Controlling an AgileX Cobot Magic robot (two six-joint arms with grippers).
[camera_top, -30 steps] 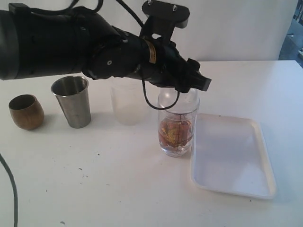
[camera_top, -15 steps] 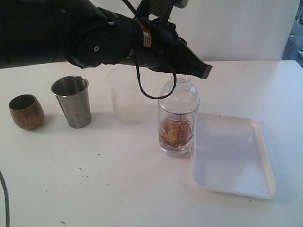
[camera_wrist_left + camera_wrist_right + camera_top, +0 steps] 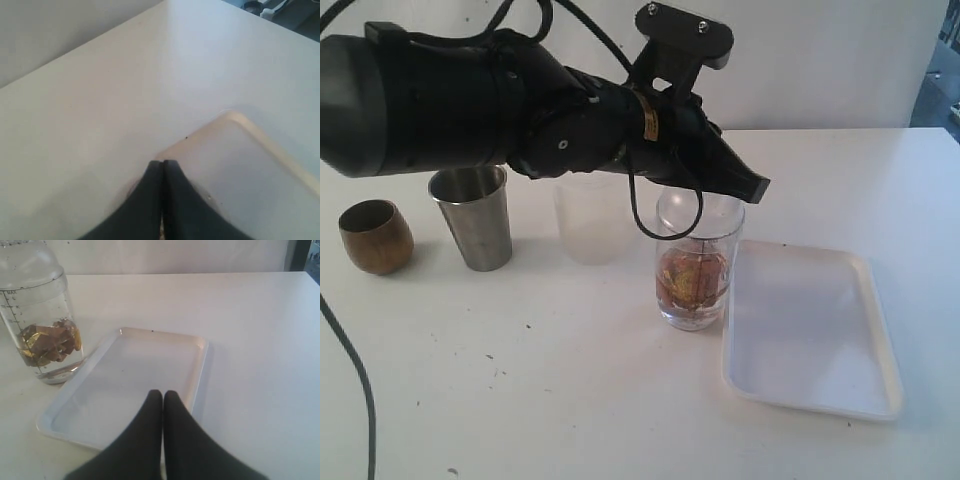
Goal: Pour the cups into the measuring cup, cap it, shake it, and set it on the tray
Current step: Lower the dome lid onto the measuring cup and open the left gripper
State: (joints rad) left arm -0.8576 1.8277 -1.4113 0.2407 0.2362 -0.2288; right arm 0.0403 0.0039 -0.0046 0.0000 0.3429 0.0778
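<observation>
- Left claw (image 3: 757,186): clenched on nothing, its tip right over the top of the measuring cup (image 3: 695,300); right claw (image 3: 162,396) likewise clenched and empty, held up short of the tray (image 3: 135,375), pointing toward it.
- White tray: nothing on it, lying on the surface (image 3: 570,400) just beside the measuring cup.
- Measuring cup: upright on the surface, brown-gold bits (image 3: 692,278) inside, domed clear cap (image 3: 25,260) seemingly on. Pouring and capping look done; shaking and traying remain.
- Steel tumbler (image 3: 472,215), then wooden cup (image 3: 375,235): upright, well apart from it.
</observation>
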